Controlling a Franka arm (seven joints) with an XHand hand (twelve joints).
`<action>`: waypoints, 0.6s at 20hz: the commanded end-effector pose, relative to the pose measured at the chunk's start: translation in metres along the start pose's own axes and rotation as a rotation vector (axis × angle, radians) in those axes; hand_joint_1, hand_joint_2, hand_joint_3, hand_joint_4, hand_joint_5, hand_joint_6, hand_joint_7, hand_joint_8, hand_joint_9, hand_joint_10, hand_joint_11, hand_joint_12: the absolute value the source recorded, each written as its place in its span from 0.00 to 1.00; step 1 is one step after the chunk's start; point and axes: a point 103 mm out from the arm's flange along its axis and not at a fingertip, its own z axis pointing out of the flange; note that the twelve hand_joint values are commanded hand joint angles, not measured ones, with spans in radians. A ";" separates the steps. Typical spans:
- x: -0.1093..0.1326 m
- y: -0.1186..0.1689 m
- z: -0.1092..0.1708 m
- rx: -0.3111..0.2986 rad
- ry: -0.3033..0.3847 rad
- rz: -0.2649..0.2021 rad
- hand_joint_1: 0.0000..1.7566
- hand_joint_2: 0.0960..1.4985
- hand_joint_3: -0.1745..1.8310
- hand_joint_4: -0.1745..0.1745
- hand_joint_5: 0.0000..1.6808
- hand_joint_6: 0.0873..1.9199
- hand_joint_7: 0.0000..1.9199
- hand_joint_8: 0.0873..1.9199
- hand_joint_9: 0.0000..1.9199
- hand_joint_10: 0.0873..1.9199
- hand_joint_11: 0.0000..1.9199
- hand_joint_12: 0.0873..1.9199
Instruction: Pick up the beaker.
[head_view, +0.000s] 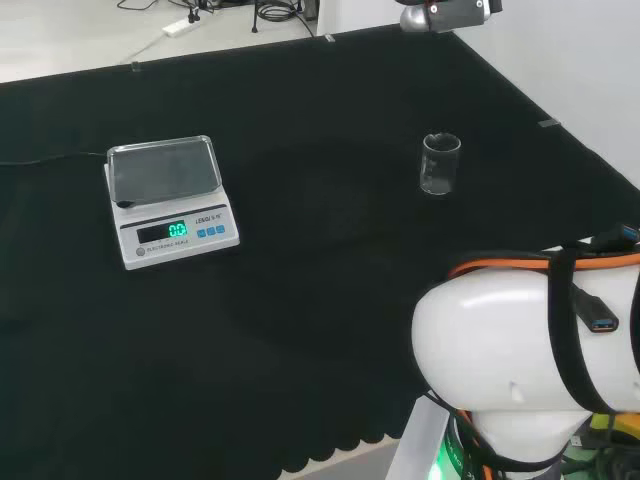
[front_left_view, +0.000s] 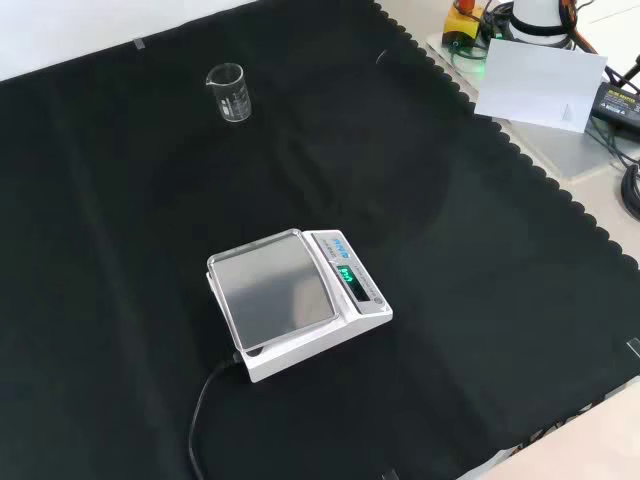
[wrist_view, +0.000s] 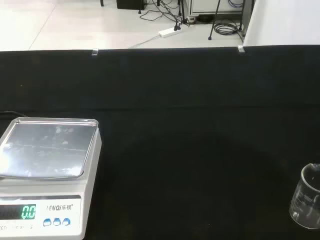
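Observation:
A small clear glass beaker (head_view: 440, 163) stands upright on the black cloth, and it looks empty. In the head view it is right of centre, just beyond the arm's white link (head_view: 530, 370). The front view has the beaker (front_left_view: 229, 92) far off at the upper left, with bare cloth all round it. In the wrist view the beaker (wrist_view: 307, 202) is cut off by the picture's edge, some way from the camera.
A white electronic scale (head_view: 170, 200) with a steel pan and a lit green display sits well apart from the beaker; its black cable (front_left_view: 205, 400) trails off it in the front view. The cloth's scalloped edge (front_left_view: 520, 150) runs along the arm's side.

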 end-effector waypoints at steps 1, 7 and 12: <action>-0.096 -0.043 -0.157 -0.169 0.042 0.141 0.40 0.36 0.24 0.45 0.23 0.04 0.26 0.34 0.33 0.39 0.20 0.72; -0.108 -0.041 -0.162 -0.156 0.049 0.147 0.39 0.36 0.24 0.45 0.29 0.06 0.32 0.32 0.39 0.35 0.25 0.70; -0.104 -0.031 -0.158 -0.152 0.054 0.141 0.39 0.36 0.24 0.45 0.29 0.06 0.33 0.32 0.39 0.34 0.25 0.70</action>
